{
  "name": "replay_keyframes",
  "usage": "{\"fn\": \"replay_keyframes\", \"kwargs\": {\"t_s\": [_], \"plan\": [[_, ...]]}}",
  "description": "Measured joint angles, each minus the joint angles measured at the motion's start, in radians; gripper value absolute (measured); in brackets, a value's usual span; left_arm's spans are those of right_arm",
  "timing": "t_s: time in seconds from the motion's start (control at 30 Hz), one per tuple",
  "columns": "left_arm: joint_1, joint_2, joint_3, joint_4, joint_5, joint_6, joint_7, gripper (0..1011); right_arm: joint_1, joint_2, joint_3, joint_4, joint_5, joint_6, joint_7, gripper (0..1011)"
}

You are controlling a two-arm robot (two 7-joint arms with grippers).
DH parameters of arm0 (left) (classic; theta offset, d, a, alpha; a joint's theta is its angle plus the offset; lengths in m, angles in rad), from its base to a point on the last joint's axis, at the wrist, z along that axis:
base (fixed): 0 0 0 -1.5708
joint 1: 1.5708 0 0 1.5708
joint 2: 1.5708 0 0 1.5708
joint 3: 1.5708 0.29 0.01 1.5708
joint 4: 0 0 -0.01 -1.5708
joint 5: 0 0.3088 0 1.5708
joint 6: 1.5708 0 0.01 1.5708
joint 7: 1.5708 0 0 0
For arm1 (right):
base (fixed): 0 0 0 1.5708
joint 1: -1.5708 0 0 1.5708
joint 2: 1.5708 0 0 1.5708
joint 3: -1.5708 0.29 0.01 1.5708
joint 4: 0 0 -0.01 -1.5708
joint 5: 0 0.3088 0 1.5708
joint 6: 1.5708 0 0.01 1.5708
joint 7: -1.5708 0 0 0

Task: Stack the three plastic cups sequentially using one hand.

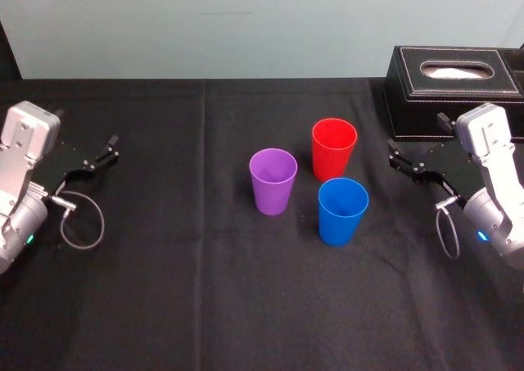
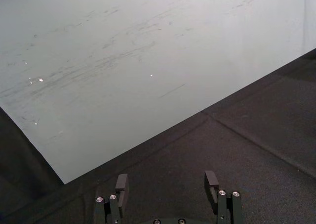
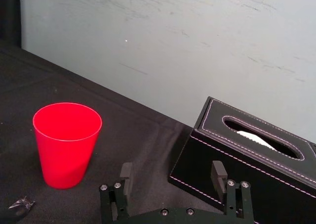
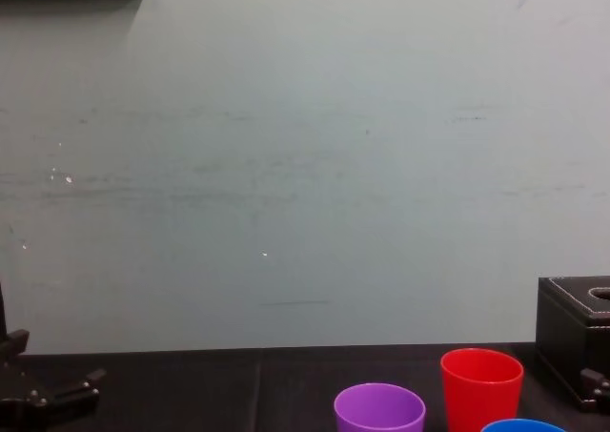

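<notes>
Three plastic cups stand upright and apart near the table's middle: a purple cup point(image 1: 273, 180) on the left, a red cup point(image 1: 333, 148) behind, and a blue cup point(image 1: 342, 210) nearest me. The red cup point(image 3: 66, 143) also appears in the right wrist view, and in the chest view I see the red cup point(image 4: 481, 388), the purple cup point(image 4: 379, 409) and the blue cup's rim point(image 4: 523, 424). My right gripper point(image 1: 404, 160) hovers open to the right of the red cup, nothing between its fingers point(image 3: 125, 176). My left gripper point(image 1: 105, 151) rests open at the far left, with empty fingers point(image 2: 121, 185).
A black tissue box point(image 1: 454, 88) with white stitching stands at the back right, just behind the right gripper. A black cloth point(image 1: 205, 289) covers the table, and a pale wall point(image 4: 305, 165) rises behind it.
</notes>
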Motion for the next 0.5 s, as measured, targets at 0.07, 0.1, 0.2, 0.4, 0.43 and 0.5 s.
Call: {"fn": "replay_keyframes", "kwargs": {"t_s": [0.07, 0.1, 0.2, 0.4, 0.43, 0.5], "plan": [[0.000, 0.000, 0.000, 0.000, 0.000, 0.000, 0.000, 1005, 0.000, 0.000, 0.000, 0.000, 0.000, 0.000, 0.000, 1003], [0.000, 0.000, 0.000, 0.000, 0.000, 0.000, 0.000, 1005, 0.000, 0.000, 0.000, 0.000, 0.000, 0.000, 0.000, 1003], [0.000, 0.000, 0.000, 0.000, 0.000, 0.000, 0.000, 1005, 0.000, 0.000, 0.000, 0.000, 0.000, 0.000, 0.000, 1003], [0.000, 0.000, 0.000, 0.000, 0.000, 0.000, 0.000, 1005, 0.000, 0.000, 0.000, 0.000, 0.000, 0.000, 0.000, 1004], [0.000, 0.000, 0.000, 0.000, 0.000, 0.000, 0.000, 1005, 0.000, 0.000, 0.000, 0.000, 0.000, 0.000, 0.000, 1003], [0.000, 0.000, 0.000, 0.000, 0.000, 0.000, 0.000, 1005, 0.000, 0.000, 0.000, 0.000, 0.000, 0.000, 0.000, 1003]]}}
